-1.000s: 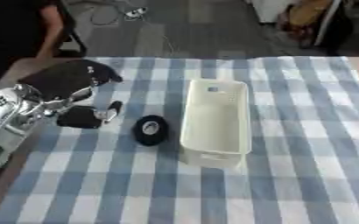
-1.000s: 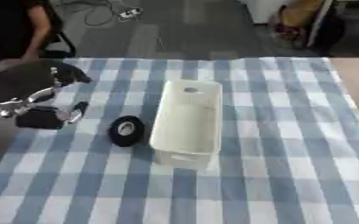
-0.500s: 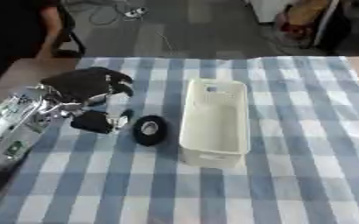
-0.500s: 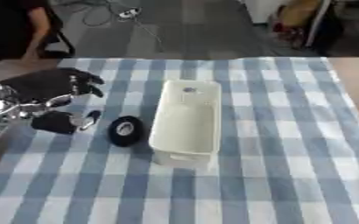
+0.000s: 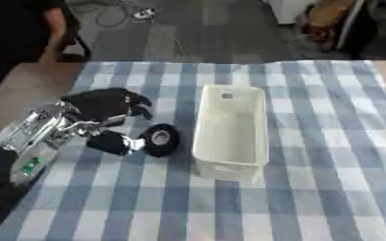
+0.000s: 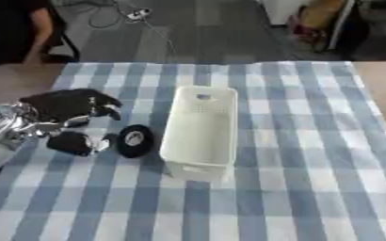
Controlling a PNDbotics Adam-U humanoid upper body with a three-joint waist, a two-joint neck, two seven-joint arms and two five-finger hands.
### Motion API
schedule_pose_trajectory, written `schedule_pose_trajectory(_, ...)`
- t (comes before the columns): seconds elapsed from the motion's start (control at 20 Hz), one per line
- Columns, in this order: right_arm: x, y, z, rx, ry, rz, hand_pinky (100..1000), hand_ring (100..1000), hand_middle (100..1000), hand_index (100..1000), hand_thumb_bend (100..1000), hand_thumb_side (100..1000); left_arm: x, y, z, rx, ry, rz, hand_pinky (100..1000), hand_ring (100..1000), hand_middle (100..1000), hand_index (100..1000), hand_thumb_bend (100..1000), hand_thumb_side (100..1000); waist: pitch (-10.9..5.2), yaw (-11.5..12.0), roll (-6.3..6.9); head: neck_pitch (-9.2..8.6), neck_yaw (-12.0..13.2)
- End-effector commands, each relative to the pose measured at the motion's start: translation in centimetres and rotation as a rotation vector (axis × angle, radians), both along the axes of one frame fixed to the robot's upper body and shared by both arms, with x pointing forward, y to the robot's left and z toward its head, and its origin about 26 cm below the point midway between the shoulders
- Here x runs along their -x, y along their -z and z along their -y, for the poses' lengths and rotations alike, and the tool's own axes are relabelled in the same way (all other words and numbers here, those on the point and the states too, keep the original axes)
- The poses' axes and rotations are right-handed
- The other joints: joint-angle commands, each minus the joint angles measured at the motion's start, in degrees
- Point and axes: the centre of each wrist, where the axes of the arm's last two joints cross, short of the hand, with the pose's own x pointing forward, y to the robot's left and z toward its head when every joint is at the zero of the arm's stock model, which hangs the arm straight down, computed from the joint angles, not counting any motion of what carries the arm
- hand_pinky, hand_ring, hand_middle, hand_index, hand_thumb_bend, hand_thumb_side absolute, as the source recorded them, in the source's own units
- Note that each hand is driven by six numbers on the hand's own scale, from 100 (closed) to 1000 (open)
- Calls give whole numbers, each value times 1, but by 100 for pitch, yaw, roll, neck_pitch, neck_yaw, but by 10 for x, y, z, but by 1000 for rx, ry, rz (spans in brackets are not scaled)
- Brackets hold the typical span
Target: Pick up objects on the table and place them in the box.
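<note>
Left eye view shows one small object lying on the table, left of the box. It is a black roll of tape, a thick ring with a pale round centre, standing slightly tilted and very near the box's left wall.

One box stands in the middle: a long white plastic bin with rounded corners, smooth walls and a handle slot in the near end. Nothing shows inside it.

One robot hand shows clearly, the left hand, black with a silver wrist, coming from the left edge. Its fingers are open and reach right, toward the roll of tape, holding nothing. Of the right hand only a bit shows, at the right edge of the right eye view.

One cloth with blue and white checks covers the table, flat and soft-looking.
</note>
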Motion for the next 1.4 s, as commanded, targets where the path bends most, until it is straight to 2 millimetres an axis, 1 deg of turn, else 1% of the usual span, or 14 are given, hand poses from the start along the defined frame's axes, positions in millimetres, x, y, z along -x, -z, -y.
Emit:
schedule_pose_trajectory(0.05, 2, -8, 4, 26, 2, 18, 939, 928, 926, 987, 100, 609, -1, -8, 2, -21, 16, 24, 992, 971, 951, 881, 933, 885, -95, -11, 0, 28, -27)
schedule_pose_trajectory(1.2, 1, -7, 4, 22, 1, 16, 940, 929, 926, 988, 100, 609, -4, 7, 9, -25, 43, -37, 992, 969, 952, 877, 933, 881, -90, -25, -6, 45, -25)
schedule_pose_trajectory(1.25, 1, -7, 4, 22, 0, 16, 940, 929, 927, 988, 100, 608, -4, 8, 9, -25, 44, -39, 992, 969, 952, 876, 946, 878, -90, -25, -5, 45, -24)
schedule_pose_trajectory(1.4, 1, -8, 4, 22, -1, 17, 940, 929, 927, 988, 100, 610, -5, 9, 10, -26, 46, -45, 992, 969, 952, 876, 933, 879, -90, -26, -7, 45, -23)
